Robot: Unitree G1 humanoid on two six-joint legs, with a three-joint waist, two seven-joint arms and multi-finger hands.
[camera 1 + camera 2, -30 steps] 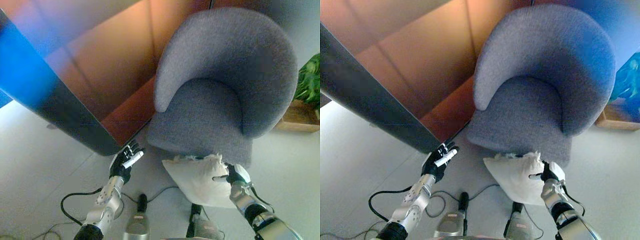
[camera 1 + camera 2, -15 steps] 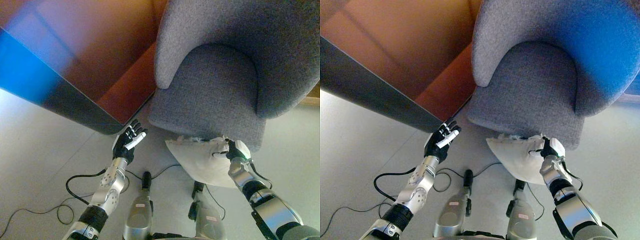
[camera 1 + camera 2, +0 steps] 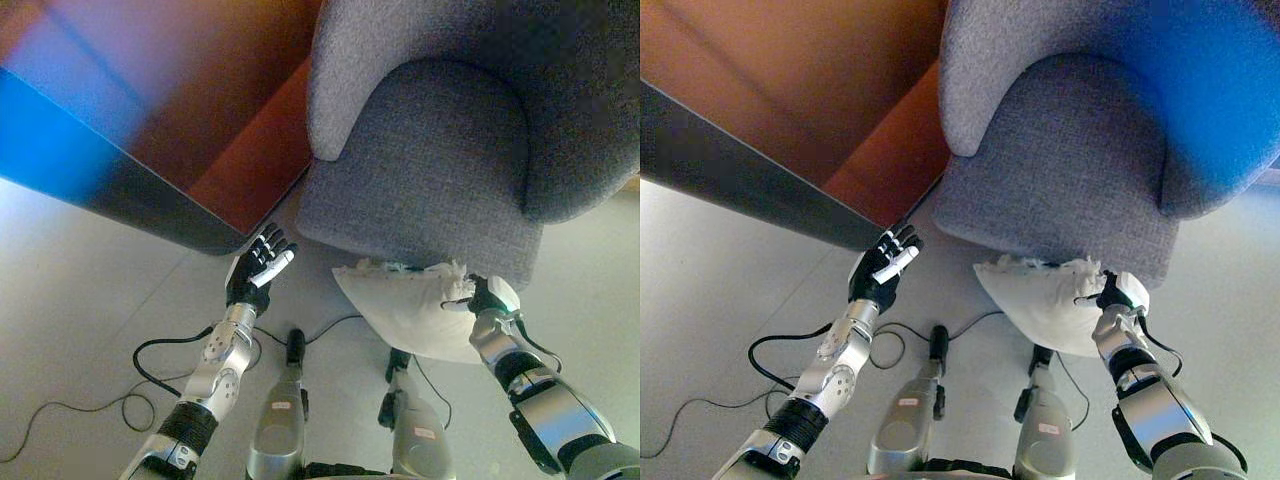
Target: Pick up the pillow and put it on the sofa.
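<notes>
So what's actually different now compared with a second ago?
Mostly the view has shifted: the head camera has closed in on the grey sofa chair, so the plant beside it has dropped out of view. The right hand is still open at the white pillow's upper corner, in front of the seat's front edge. The left hand stays open and empty beside the seat.

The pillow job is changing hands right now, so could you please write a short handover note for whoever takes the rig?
Right hand: open at the pillow, not yet gripping its right edge.
Left hand: open, holding nothing, raised left of the sofa's front.
Pillow: standing on the floor, against the front edge of the grey sofa, not on the seat.
Done: right hand brought to the pillow.
Left: grip the pillow, lift it onto the seat and let go.
</notes>
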